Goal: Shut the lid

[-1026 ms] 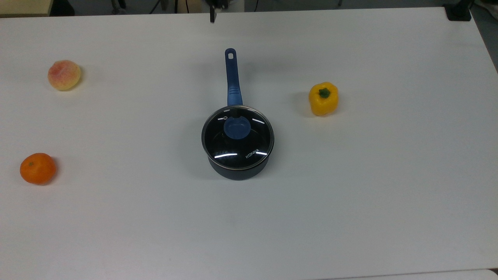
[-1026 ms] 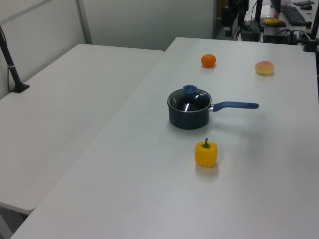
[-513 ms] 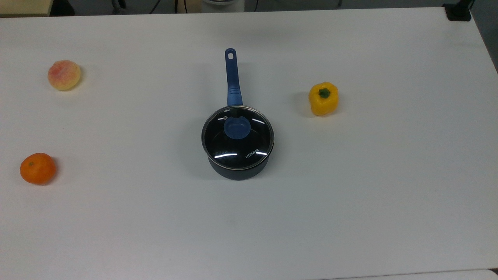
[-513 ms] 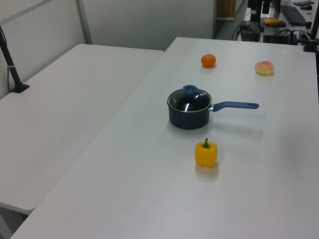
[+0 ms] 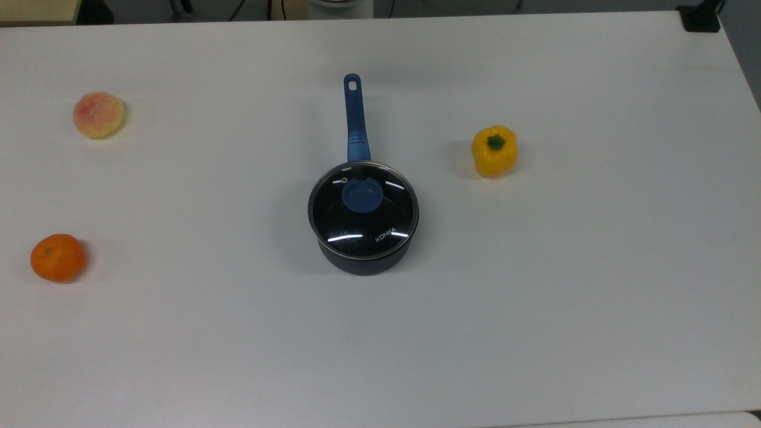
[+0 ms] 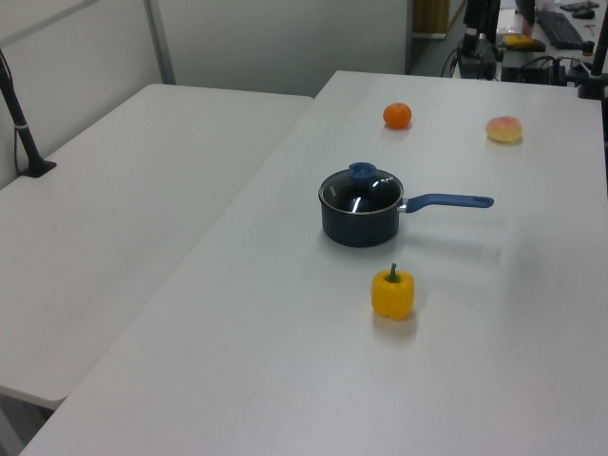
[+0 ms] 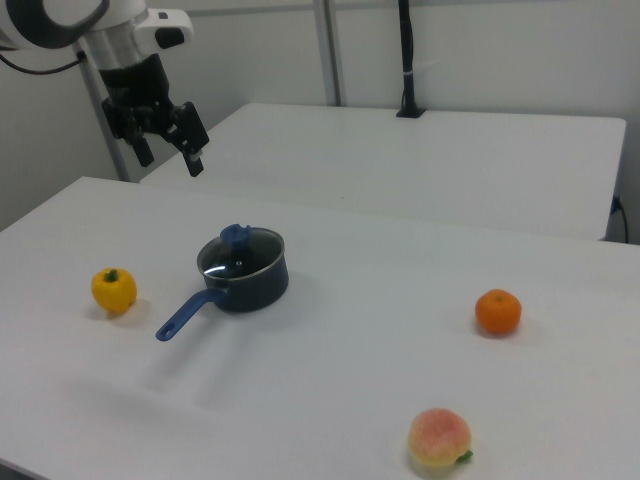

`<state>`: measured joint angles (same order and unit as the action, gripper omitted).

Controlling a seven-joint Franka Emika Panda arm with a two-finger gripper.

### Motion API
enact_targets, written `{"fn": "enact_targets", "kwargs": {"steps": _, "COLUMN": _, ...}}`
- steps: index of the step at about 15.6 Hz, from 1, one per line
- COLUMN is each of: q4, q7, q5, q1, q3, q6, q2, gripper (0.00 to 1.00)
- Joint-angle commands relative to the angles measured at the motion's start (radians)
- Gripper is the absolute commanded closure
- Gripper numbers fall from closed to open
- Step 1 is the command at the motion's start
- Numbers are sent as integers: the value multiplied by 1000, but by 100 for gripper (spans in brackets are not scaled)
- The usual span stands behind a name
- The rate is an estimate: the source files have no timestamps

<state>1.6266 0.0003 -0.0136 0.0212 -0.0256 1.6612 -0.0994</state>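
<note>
hand [image 7: 170, 155] raised high, well apart from lid [image 7: 241, 252], fingers spread wide, holding nothing; lid seated on saucepan [image 7: 245, 283].

text: "KONKA" | colour: white | on: glass lid [image 5: 363, 210], near its rim

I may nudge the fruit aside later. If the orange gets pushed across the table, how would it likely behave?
The orange looks round and rests freely on the smooth white table, so a push would probably send it rolling rather than sliding. Nothing stands close beside it, so it might travel some way. It appears firm-skinned, likely keeping its shape under a light nudge.
</note>
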Motion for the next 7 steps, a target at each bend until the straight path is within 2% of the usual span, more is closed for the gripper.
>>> {"fn": "enact_targets", "kwargs": {"steps": 1, "q4": 45, "q7": -42, "q5": -16, "q1": -1, "q3": 3, "q6": 37, "q2": -23, "gripper": 0}}
{"fn": "enact_targets", "kwargs": {"steps": 7, "q4": 48, "q7": -40, "q5": -14, "q1": 3, "q3": 3, "q6": 38, "q2": -17, "gripper": 0}}
